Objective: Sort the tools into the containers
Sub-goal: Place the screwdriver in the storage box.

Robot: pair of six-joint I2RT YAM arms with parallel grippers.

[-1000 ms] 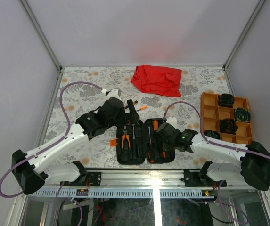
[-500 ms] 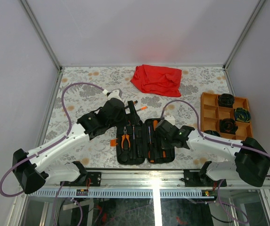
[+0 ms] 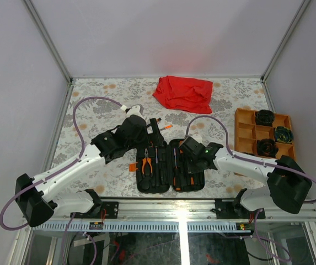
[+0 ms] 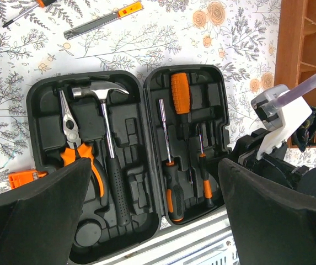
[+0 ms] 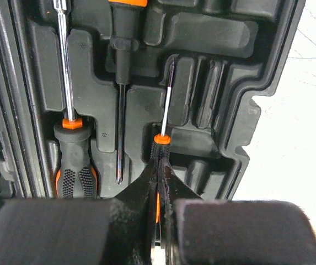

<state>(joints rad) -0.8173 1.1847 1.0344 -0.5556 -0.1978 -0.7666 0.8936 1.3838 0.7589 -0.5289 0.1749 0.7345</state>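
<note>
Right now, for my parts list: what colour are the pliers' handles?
Orange; the pliers show best in the left wrist view.

My left arm (image 3: 75, 165) and right arm (image 3: 246, 163) both reach forward.
My left gripper (image 4: 155, 171) hangs wide open; my right gripper (image 5: 159, 165) points down, its fingers (image 5: 137, 193) pressed tight together.

The right gripper (image 5: 159, 165) hides most of the handle of the small screwdriver (image 5: 161, 139)
</note>
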